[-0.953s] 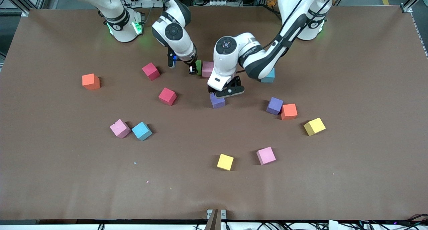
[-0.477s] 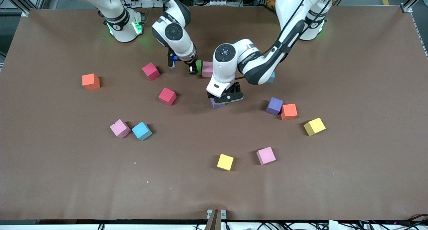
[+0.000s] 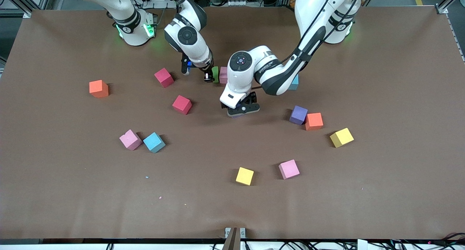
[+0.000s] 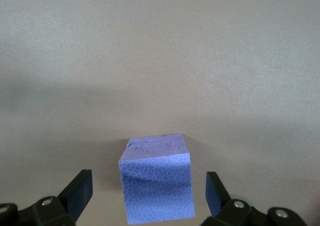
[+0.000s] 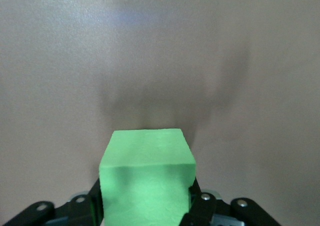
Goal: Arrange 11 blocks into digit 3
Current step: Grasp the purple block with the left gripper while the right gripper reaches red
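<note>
- On my left arm [image 3: 270, 66] there is a line of dark lettering along the forearm shell — too small for me to read.
- Nothing else carries writing — cubes and table are plain.

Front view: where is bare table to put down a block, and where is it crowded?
Bare: the table toward the left arm's end, and the strip nearer the camera than the yellow cube and pink block. Crowded: around the green block, where both arms work.
</note>
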### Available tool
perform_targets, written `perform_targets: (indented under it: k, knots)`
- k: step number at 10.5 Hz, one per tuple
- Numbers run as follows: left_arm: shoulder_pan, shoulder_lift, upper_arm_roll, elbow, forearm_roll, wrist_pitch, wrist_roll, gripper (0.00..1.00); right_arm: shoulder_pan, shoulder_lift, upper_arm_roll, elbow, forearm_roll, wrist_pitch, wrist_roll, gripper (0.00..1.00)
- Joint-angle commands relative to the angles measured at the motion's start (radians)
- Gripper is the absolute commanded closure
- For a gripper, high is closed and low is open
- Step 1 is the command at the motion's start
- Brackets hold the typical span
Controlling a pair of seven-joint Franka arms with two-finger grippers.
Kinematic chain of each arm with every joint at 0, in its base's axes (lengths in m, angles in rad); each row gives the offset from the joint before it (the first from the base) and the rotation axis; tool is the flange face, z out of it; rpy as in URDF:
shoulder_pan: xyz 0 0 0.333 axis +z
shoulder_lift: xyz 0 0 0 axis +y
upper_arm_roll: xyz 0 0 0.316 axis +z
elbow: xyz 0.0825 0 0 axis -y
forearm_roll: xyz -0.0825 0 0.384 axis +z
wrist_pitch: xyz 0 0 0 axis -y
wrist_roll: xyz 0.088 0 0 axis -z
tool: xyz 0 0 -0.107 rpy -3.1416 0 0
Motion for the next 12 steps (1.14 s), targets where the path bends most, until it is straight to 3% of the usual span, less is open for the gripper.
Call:
perform_targets:
  k: [1, 7, 8, 10, 12]
  knots:
    - [-0.013, 0.019, 0.011, 0.028, -0.025, -0.019, 0.030, 0.00, -0.012, 0.013, 0.009, 0.002, -0.021, -0.001, 0.033, 0.00]
    - [-0.017, 0.042, 0.011, 0.028, -0.026, 0.004, 0.013, 0.00, -0.018, -0.044, 0.019, 0.097, -0.044, -0.264, 0.018, 0.00]
    - [-0.022, 0.045, 0.011, 0.028, -0.026, 0.005, 0.005, 0.06, -0.037, -0.061, 0.019, 0.102, -0.047, -0.285, -0.007, 0.00]
    - [-0.022, 0.056, 0.011, 0.028, -0.026, 0.040, -0.050, 0.34, -0.092, -0.084, 0.019, 0.125, -0.080, -0.321, -0.097, 0.00]
    - [-0.022, 0.062, 0.009, 0.028, -0.026, 0.042, -0.053, 0.48, -0.161, -0.084, 0.017, 0.144, -0.169, -0.348, -0.253, 0.00]
